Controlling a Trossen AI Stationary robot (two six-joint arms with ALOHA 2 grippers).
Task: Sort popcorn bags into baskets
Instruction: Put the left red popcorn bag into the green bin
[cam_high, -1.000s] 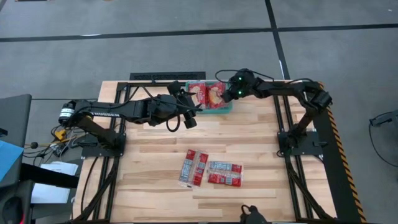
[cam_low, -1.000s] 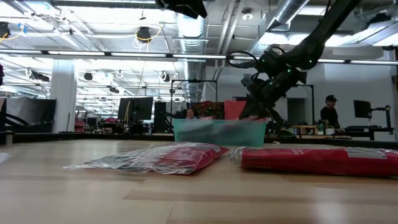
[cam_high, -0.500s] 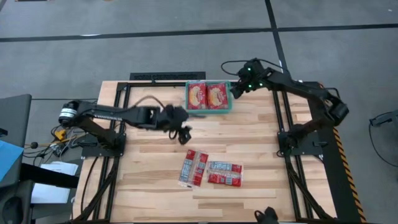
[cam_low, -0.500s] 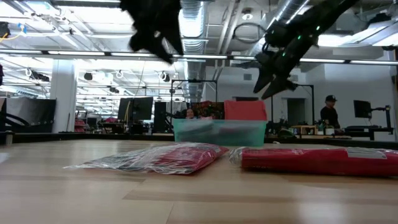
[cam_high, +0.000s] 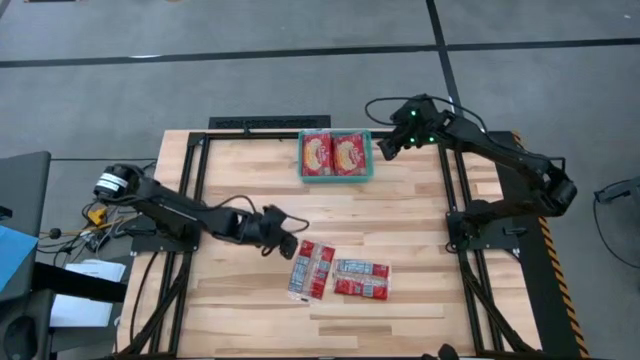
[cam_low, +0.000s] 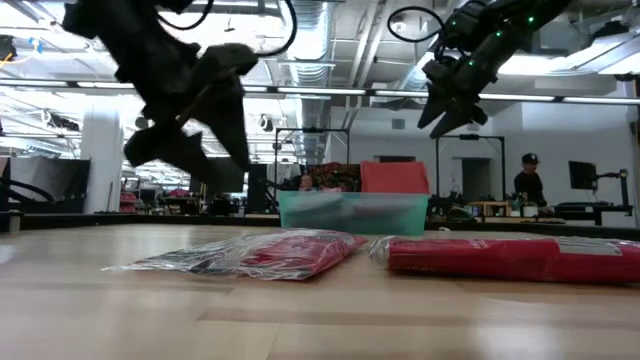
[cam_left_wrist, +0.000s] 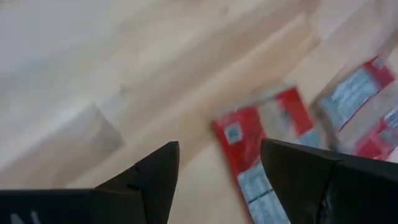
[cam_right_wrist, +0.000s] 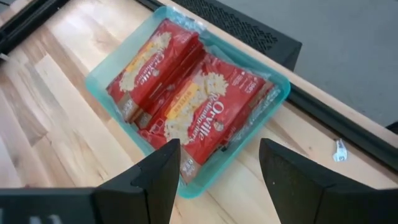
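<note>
Two stacks of squarish red foil popcorn bags are seen side by side in the shallow translucent teal-green plastic basket at the far edge of the pale wooden table. Two long narrow red packets are left lying mid-table, so the sorting is judged mostly done. The left gripper is held just beside them, fingers part open, nothing held. The right gripper is poised near the basket, likewise part open and empty. On the bags, "Orville" is legible; the rest cannot be read.
</note>
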